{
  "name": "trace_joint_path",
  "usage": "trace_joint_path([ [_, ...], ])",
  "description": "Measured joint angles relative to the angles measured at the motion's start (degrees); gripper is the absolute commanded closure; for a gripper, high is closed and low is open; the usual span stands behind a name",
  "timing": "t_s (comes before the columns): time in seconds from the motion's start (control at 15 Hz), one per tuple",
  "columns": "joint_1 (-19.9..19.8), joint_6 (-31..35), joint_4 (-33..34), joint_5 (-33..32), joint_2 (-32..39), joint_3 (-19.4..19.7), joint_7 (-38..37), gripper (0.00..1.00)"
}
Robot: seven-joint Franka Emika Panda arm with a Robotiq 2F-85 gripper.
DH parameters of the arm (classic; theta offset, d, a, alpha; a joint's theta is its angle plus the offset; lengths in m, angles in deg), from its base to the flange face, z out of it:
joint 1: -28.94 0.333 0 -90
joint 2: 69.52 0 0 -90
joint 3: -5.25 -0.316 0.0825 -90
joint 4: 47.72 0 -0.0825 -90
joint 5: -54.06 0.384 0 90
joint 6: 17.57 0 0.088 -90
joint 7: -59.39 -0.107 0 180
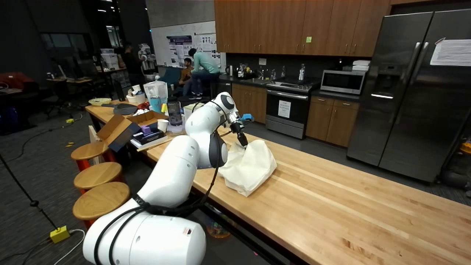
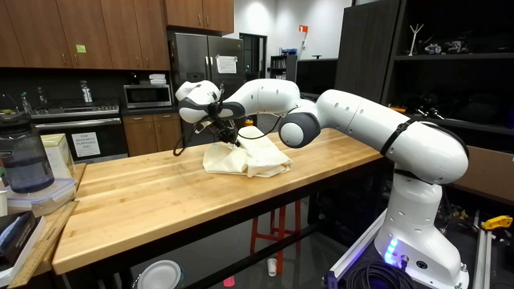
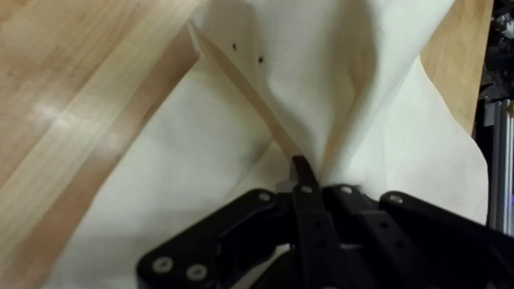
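My fingers (image 3: 310,204) pinch the crumpled cream cloth (image 1: 248,167), its puffed fold rising just beside my tips above the wooden tabletop (image 2: 160,196).

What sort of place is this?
Probably a research lab with a kitchen area: there's a fridge, a robot arm, and an oven whose sign reads "For research purposes only".

Cloth (image 1: 250,167) cream, matte, soft; crumpled and unfolded in part; lies on wooden table (image 1: 353,195), between its long edges; broad fold stands up in loose hump, other parts spread flatter beside it; creases converge; two small dark spots (image 3: 260,60) in wrist view.
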Motion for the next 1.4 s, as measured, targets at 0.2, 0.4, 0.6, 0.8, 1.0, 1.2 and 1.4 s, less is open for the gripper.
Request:
trace_joint_path([
  [0.2,2.07,-0.82,0.29,-1.28,-0.15,0.09,2.57,0.99],
  [0.4,4.87,-0.12,0.30,-3.99,-0.30,0.79,6.06,0.99],
  [0.6,8.48,4.27,0.43,-8.73,-0.41,3.22,9.27,0.99],
  [0.8,10.91,10.42,0.48,-12.67,-0.55,5.36,9.50,0.99],
  [1.0,10.27,12.64,0.18,-13.23,-0.55,5.88,8.15,0.99],
  [1.2,7.43,11.06,-0.45,-11.89,0.03,5.63,6.31,0.99],
  [1.4,4.04,7.66,-1.52,-8.80,0.95,4.90,3.61,0.99],
])
